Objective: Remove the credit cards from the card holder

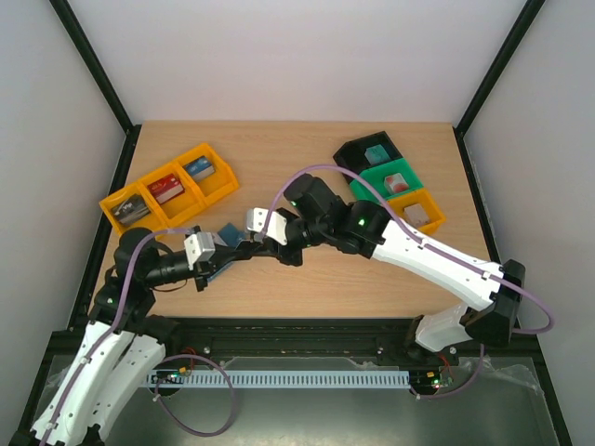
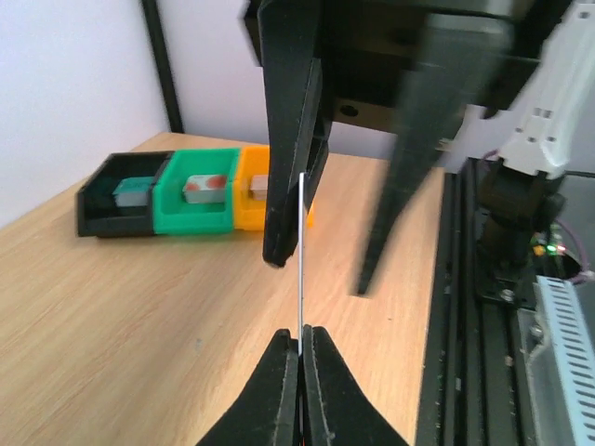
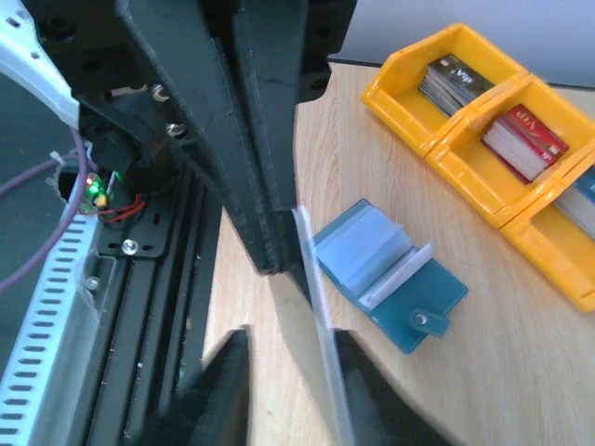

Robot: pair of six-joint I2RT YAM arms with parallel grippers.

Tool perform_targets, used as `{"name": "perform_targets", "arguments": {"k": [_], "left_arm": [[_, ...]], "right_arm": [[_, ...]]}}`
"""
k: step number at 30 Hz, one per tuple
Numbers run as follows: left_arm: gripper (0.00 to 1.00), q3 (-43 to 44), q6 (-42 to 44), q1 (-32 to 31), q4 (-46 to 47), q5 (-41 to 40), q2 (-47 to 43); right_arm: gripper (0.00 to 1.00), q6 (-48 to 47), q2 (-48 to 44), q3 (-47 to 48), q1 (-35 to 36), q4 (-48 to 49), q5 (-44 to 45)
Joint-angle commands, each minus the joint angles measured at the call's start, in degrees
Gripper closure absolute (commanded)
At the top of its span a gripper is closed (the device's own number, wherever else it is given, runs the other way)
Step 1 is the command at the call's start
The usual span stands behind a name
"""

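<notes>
Left pincer (image 2: 300, 336) – pressed together on the edge of a thin credit card (image 2: 301, 269), card held upright and edge-on, off the worktop (image 1: 307, 149). Firm pinch, no gap showing at the tips.

Right pincer (image 3: 291, 334) faces it from the other side. Its jaws are spread, with the card's far end standing between them. From the left wrist view the card lies against one finger and the other finger stands clear. No grip there.

Card holder (image 3: 386, 269) lies flat and open on the worktop, just below and beside the two pincers – pale blue pockets up, small tab with a snap at its far right edge. I can't tell whether more cards sit inside it.

Yellow-orange tray (image 3: 400, 116) beyond it holds stacks of printed cards. A row of black, green and orange bins (image 2: 191, 221) stands on the far right of the worktop.
</notes>
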Motion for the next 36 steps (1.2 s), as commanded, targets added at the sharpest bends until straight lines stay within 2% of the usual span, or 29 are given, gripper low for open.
{"name": "perform_targets", "arguments": {"k": [1, 2, 3, 4, 7, 10, 13, 15, 20, 26, 29, 36], "left_arm": [[0.98, 0.69, -3.51, 1.1, 2.03, -6.6, -0.84], [0.98, 1.05, -2.31, 1.51, 1.12, -10.8, -0.66], [0.98, 1.45, -0.06, 1.88, -0.38, -14.06, -0.33], [0.98, 2.45, 4.79, 2.27, -2.45, -17.22, 0.29], [0.98, 7.85, 16.49, 2.86, -11.75, -30.04, 5.01], [0.98, 13.91, 26.66, 3.08, -19.75, -47.28, 12.1], [0.98, 17.35, 37.41, 4.82, -24.28, -62.13, 19.03], [0.98, 18.33, 44.24, 8.29, -23.95, -67.42, 22.76], [0.98, 18.65, 57.2, 20.84, -14.03, -69.78, 29.75], [0.98, 17.25, 64.69, 33.46, 1.76, -64.72, 42.35], [0.98, 15.77, 67.22, 37.17, 6.31, -60.2, 45.83], [0.98, 15.55, 70.88, 39.32, 10.67, -51.92, 52.38]], "right_arm": [[0.5, 1.09, -4.0, -4.02, 0.18, 5.59, 4.06], [0.35, 2.07, -5.15, -5.6, -0.71, 7.8, 5.06], [0.15, 3.17, -6.67, -7.17, -1.72, 10.75, 5.44], [0.01, 4.83, -8.15, -8.77, -2.87, 13.46, 5.89], [0.01, 10.06, -12.05, -12.77, -7.2, 19.82, 6.82], [0.01, 12.62, -14.6, -15.33, -9.58, 22.67, 9.22], [0.01, 14.26, -15.83, -16.76, -11.29, 24.07, 11.91], [0.01, 14.52, -16.22, -17.44, -12.62, 24.09, 12.76], [0.01, 15.05, -17.34, -17.49, -14.15, 23.03, 13.57], [0.01, 14.59, -21.06, -18.15, -14.16, 23.48, 13.27], [0.01, 14.06, -23.02, -19.23, -14.11, 24.25, 13.76], [0.01, 12.5, -23.93, -19.98, -14.11, 24.46, 11.83]]}}
